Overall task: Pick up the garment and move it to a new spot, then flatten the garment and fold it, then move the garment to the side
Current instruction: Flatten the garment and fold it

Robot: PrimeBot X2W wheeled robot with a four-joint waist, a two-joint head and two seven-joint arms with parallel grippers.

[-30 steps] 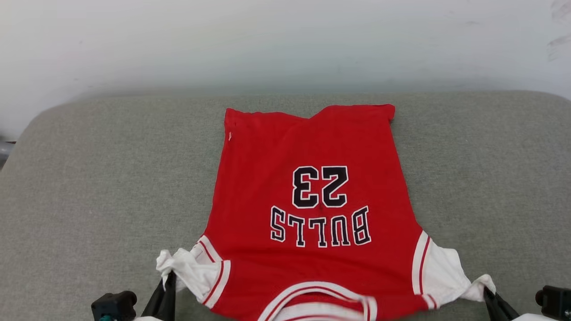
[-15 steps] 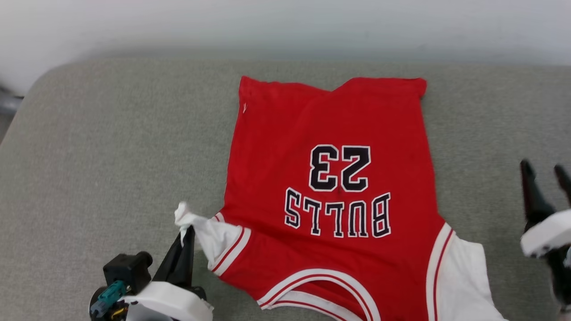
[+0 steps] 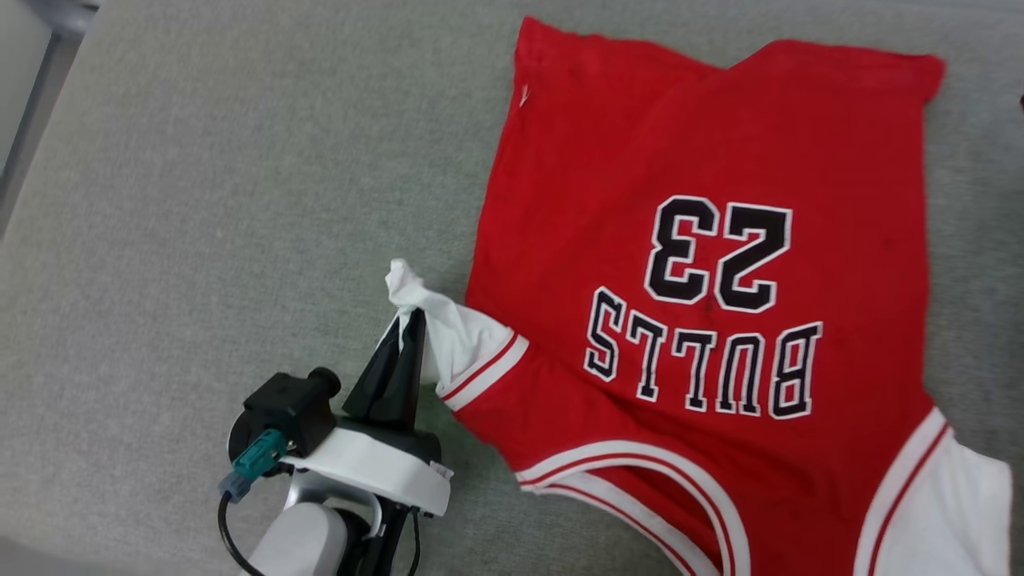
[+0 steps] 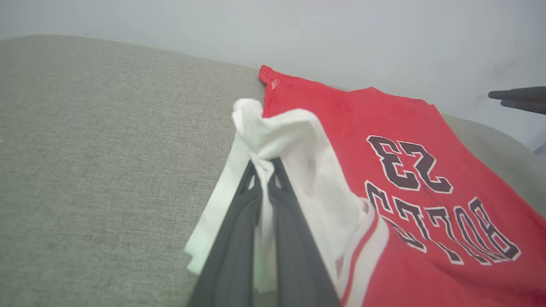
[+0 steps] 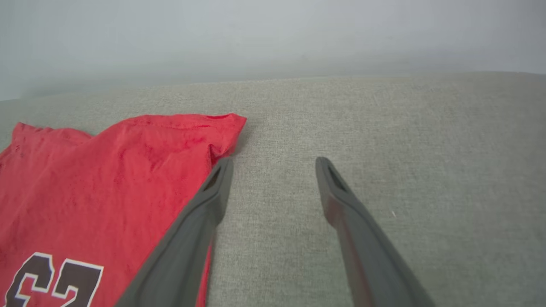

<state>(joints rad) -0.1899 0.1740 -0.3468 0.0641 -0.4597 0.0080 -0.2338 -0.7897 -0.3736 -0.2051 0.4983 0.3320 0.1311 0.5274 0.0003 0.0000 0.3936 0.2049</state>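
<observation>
Well, surface: a broad grey fabric cushion (image 3: 200,200) lay under everything, with a pale wall (image 4: 341,34) behind its far edge.
Garment: the red jersey (image 3: 608,160) lay spread on the right part of the cushion, hem toward the wall and collar toward the robot, so "BULLS" and "23" read upside down from the head.
Sleeves: one white sleeve (image 3: 456,340) was drawn out to the robot's left in a bunched peak; the other sleeve (image 3: 952,512) lay flat at the lower right.
Left gripper: the left gripper (image 3: 406,320) had its jaws pinched together on the bunched sleeve, with cloth puffing past the tips.
Right gripper: the right gripper (image 5: 274,164) stood with jaws wide apart and nothing between them, over bare cushion just beside the jersey's far hem corner.
In the way: the left fingers covered part of the sleeve in the left wrist view.
Views: the left wrist view alone caught a second pair of dark fingers (image 4: 520,94) against the wall; the head view gave the teal plug (image 3: 256,460) on the left wrist; the right wrist view gave the hem's rumpled corner.
</observation>
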